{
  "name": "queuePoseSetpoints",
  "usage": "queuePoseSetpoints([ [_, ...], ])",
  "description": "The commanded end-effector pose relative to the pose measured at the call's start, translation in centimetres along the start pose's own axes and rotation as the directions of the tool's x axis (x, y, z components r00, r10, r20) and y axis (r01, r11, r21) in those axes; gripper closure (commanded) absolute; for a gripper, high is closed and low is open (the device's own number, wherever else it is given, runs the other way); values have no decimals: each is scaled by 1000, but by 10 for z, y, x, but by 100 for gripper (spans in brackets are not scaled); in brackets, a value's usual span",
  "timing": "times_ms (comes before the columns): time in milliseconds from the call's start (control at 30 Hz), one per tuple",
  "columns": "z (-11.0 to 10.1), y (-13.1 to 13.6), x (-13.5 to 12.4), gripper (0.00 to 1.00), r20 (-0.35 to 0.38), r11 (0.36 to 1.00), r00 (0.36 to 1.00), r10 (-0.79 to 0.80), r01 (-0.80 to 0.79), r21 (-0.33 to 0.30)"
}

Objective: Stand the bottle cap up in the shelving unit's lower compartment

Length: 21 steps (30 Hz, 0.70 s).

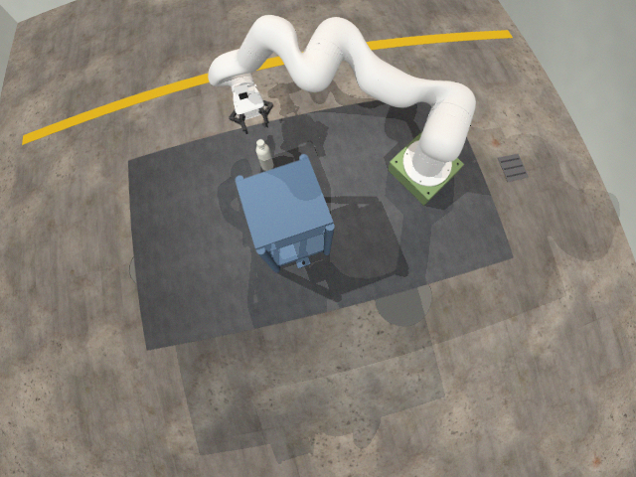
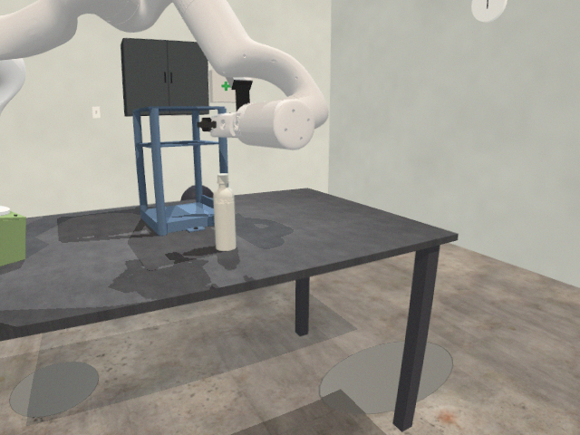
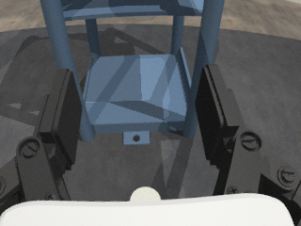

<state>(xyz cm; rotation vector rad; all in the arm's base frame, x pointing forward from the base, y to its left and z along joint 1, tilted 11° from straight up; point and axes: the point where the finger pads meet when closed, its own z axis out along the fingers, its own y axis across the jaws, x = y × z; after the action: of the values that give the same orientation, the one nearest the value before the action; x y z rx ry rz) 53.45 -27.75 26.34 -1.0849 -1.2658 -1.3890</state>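
Note:
The white bottle [image 1: 264, 155] [image 2: 225, 215] stands upright, cap up, on the dark table [image 1: 179, 256] [image 2: 327, 225], just beside the blue shelving unit [image 1: 282, 208] [image 2: 159, 187] [image 3: 134, 90]. My gripper [image 1: 252, 123] [image 2: 204, 124] [image 3: 137, 86] is open and empty. It lies about level, well above the bottle's cap, with its fingers pointing toward the unit. In the wrist view only the bottle's cap [image 3: 146, 195] shows, low between the finger bases at the edge of the gripper body. The lower compartment's floor lies ahead between the fingers, and nothing stands on it.
The arm's green base block [image 1: 426, 192] [image 2: 11, 236] stands on the table to one side of the unit. The unit's four posts frame open sides. A dark wall cabinet [image 2: 163, 74] hangs behind the unit.

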Motion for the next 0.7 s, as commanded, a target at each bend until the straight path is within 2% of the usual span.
queuePoseSetpoints([
  [0,0,0,1,27,1,1000,1000,-2,2,1],
  [667,0,0,-7,27,3,1000,1000,-5,5,4],
])
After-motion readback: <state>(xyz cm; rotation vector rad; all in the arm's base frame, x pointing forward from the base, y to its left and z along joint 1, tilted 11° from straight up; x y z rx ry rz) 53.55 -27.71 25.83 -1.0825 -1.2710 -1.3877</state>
